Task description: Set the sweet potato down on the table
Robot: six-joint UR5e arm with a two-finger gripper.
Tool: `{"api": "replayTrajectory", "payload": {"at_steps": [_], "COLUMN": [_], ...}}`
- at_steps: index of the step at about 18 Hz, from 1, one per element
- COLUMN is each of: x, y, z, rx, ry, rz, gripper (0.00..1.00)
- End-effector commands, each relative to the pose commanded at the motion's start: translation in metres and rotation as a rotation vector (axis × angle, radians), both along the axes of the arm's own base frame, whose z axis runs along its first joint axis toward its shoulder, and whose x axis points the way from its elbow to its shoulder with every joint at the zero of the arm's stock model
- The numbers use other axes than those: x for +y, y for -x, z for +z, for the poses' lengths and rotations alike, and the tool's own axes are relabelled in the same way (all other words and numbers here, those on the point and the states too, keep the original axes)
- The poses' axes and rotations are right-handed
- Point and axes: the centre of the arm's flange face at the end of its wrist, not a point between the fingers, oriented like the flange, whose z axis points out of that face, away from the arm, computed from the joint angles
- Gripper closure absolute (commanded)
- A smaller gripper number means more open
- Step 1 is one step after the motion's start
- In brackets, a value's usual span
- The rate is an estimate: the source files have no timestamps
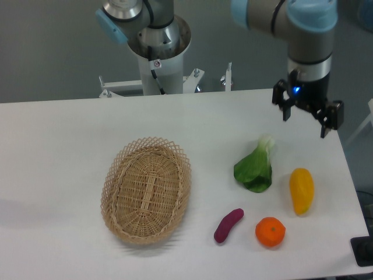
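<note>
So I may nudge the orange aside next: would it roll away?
Probably. The orange looks round and smooth, and the table is flat, so a push would likely send it rolling. It sits near the front edge, so it might go off. It looks firm, so gripping it seems safer than pushing.

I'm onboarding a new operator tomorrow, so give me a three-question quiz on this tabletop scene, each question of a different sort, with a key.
1. True or false: the sweet potato lies inside the wicker basket.
2. Multiple choice: which item lies nearest the sweet potato? A) the yellow fruit B) the orange C) the leafy green vegetable
3. Short answer: is the gripper holding anything?

Key
1. False. It lies on the white table, to the right of the basket.
2. B.
3. No. It is open and empty, raised near the table's far right corner, away from all the produce.
</note>
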Motion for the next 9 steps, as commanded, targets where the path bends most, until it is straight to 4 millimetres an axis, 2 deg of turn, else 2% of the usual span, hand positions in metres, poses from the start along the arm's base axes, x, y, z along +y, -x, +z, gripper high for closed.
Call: {"api": "replayTrajectory", "payload": {"at_steps": [9], "x": [-0.0012], "y": [-0.0044], "z": [0.0003], "rx": [-0.001], "ry": [-0.003], "rz": [0.001], "gripper": [0.0]}}
